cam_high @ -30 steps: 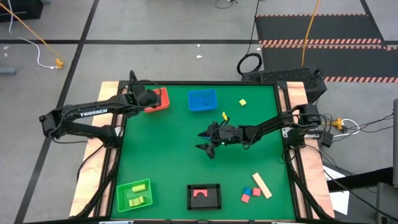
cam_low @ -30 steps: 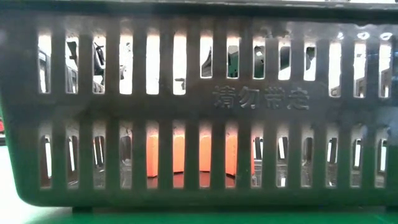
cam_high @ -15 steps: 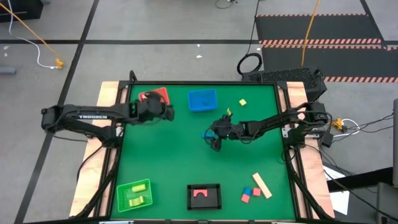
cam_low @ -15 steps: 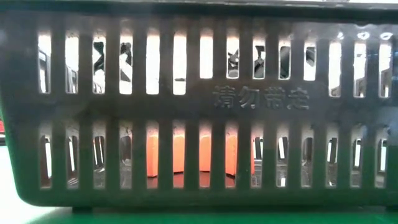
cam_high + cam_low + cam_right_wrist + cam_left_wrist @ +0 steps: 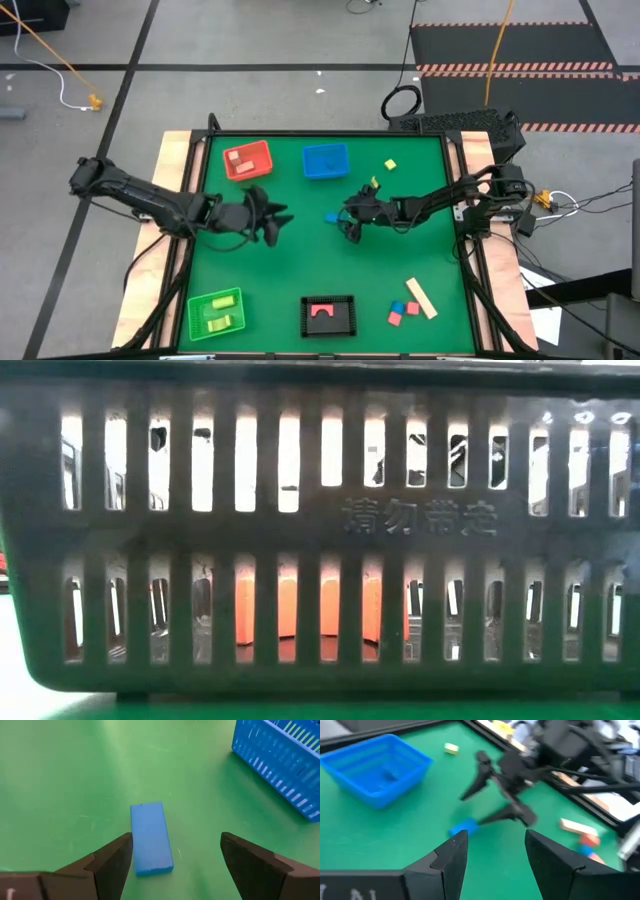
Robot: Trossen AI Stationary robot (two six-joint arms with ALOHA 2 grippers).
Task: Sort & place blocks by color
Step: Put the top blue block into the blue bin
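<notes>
A blue block point(image 5: 150, 837) lies flat on the green table near its middle point(image 5: 332, 216). My right gripper point(image 5: 176, 842) stands open just over it, one finger on either side, touching nothing; in the high view it is at the table's centre point(image 5: 344, 222). My left gripper point(image 5: 281, 221) is open and holds nothing, left of centre, pointing at the blue block point(image 5: 463, 826) and at my right gripper point(image 5: 497, 795). A pink block point(image 5: 236, 158) lies in the red basket point(image 5: 262, 152). A yellow block lies at the far right.
The blue basket point(image 5: 325, 161) stands at the far middle, the green basket point(image 5: 200, 305) with yellow-green blocks at the near left. The black basket point(image 5: 320, 520) at the near middle holds a red block point(image 5: 300, 605). A tan bar point(image 5: 420, 298), a red point(image 5: 397, 318) and a blue block lie near right.
My left gripper has swung from over the red basket at the far left toward the table's middle and near edge, turning as it went; a pink block now shows in that basket. My right gripper has tipped and sunk a little over the blue block.
</notes>
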